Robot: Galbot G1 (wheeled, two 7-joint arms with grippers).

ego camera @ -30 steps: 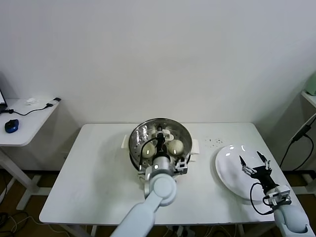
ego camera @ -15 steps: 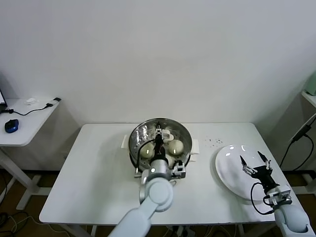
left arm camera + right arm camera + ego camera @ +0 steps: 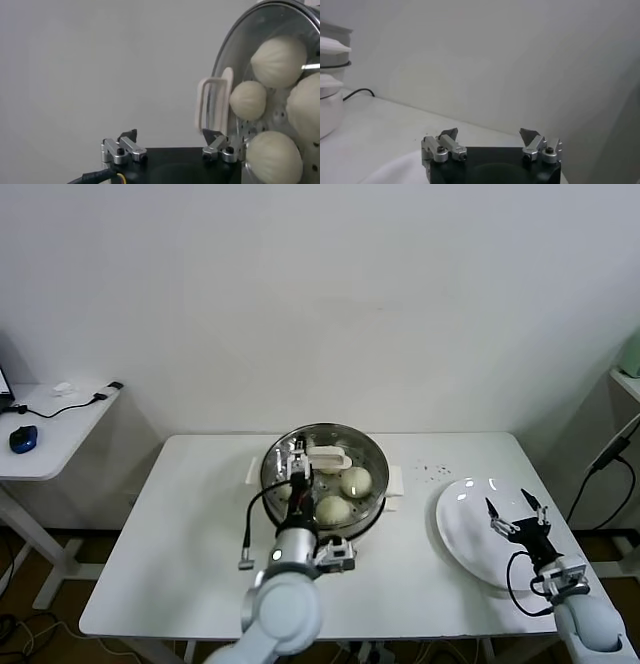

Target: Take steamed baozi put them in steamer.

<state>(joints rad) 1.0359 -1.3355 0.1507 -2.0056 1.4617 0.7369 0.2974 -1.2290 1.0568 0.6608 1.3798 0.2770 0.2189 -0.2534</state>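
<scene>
The white tabletop (image 3: 200, 544) carries everything, and the steamer (image 3: 368, 450) sits at its middle toward the far edge: a shiny steel basket on a white pot body with side handles. To the right, near the edge, lies a flat white plate (image 3: 462, 529) with nothing visible on it, which suggests the loading is done or close to it.

Inside the steamer rest the steamed baozi (image 3: 356, 480). The head view shows two clearly, with others partly hidden behind the arm; the left wrist view shows four (image 3: 279, 61), sitting close together on the perforated bottom. They lie loose, none gripped.

The left pincer (image 3: 301, 463) hovers over the left part of the basket, its jaws spread wide with nothing between them, as the left wrist view (image 3: 172, 146) confirms. That fits the glass lid just set down: the fingers stand clear so the lid is not dragged when the arm lifts.

The right pincer (image 3: 516, 511) waits over the plate, jaws likewise spread and empty, seen also in the right wrist view (image 3: 490, 141). It looks parked there, out of the left arm's way.

The likely next need is for the left arm to rise straight up without clipping the steamer's rim.
</scene>
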